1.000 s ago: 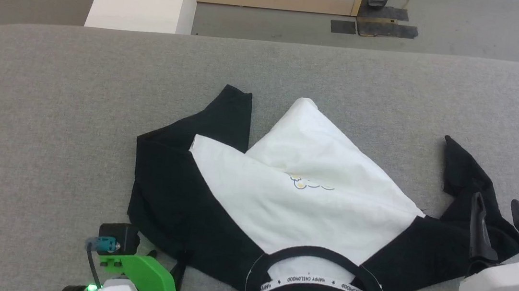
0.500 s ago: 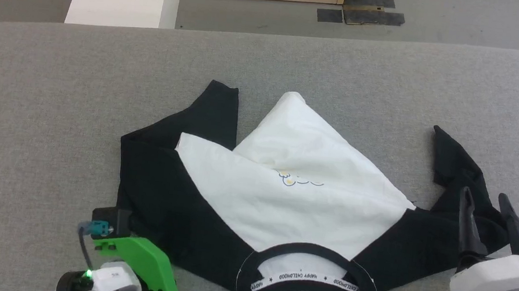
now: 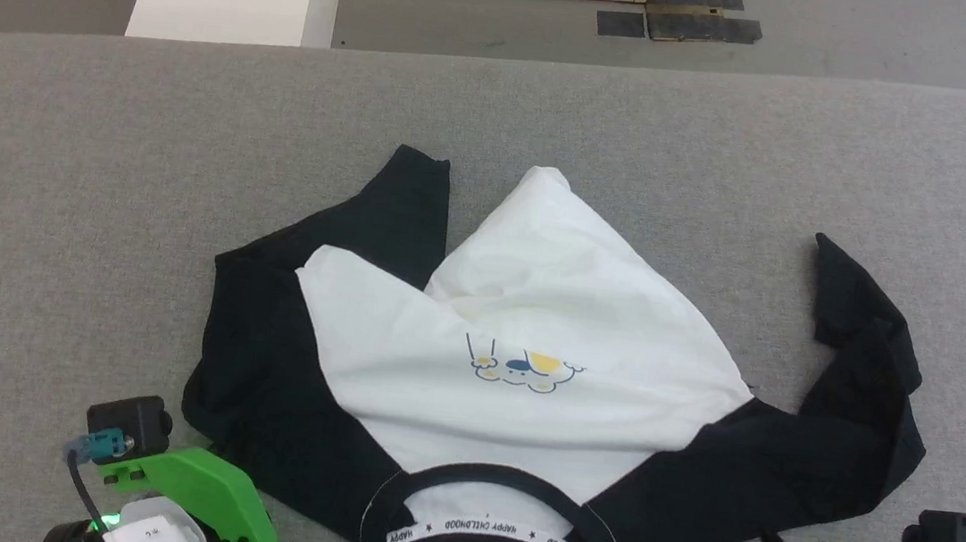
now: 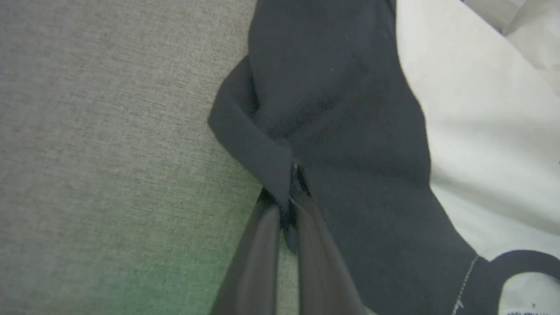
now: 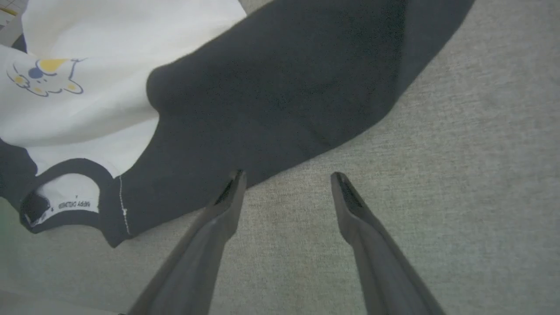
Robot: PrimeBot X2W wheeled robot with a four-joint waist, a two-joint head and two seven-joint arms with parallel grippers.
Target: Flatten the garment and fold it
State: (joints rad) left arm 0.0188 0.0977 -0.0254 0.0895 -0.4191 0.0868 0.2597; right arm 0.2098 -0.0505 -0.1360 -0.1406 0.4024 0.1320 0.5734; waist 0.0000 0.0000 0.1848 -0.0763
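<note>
The raglan shirt (image 3: 525,383) lies rumpled in the middle of the grey table (image 3: 98,177). At its 8 o'clock edge the left gripper (image 4: 288,210) pinches a black sleeve fold (image 4: 262,157). The right gripper (image 5: 286,179), fingers spread, hovers empty at 5 o'clock. Best draw the sleeve low toward 9.

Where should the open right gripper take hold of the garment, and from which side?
Likely the garment's black sleeve edge nearest the right gripper, approached from the bare table side; that edge lies flat and exposed just ahead.

Soft even light, faint shadows, blurry wrist views.
</note>
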